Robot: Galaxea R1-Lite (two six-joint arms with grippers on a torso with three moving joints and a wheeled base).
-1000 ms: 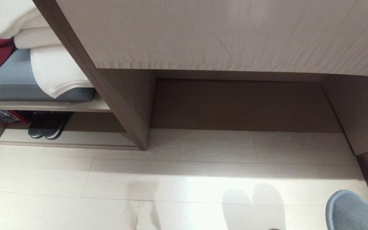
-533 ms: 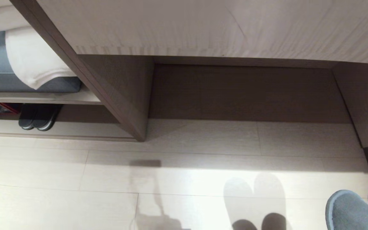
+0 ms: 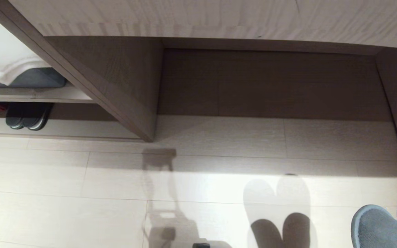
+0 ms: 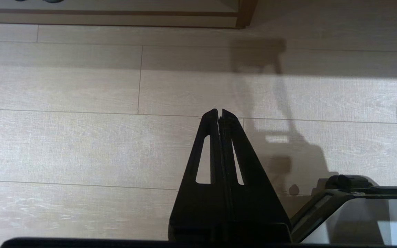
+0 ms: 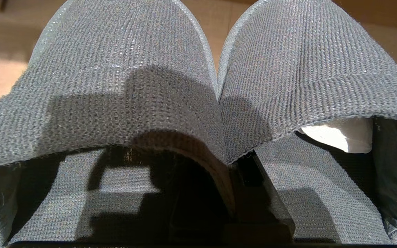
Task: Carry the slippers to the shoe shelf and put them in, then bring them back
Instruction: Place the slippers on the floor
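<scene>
Sliding up the head view as the torso bends, the cabinet front gives way to more floor. At far left sits the shoe shelf [image 3: 64, 129], a black pair inside. The left gripper [image 4: 220, 113] hangs with fingers pressed together. At right, the right gripper [image 5: 234, 179] pinches the slippers [image 5: 171, 79] together; reaching the shelf likely means swinging left and down.
</scene>
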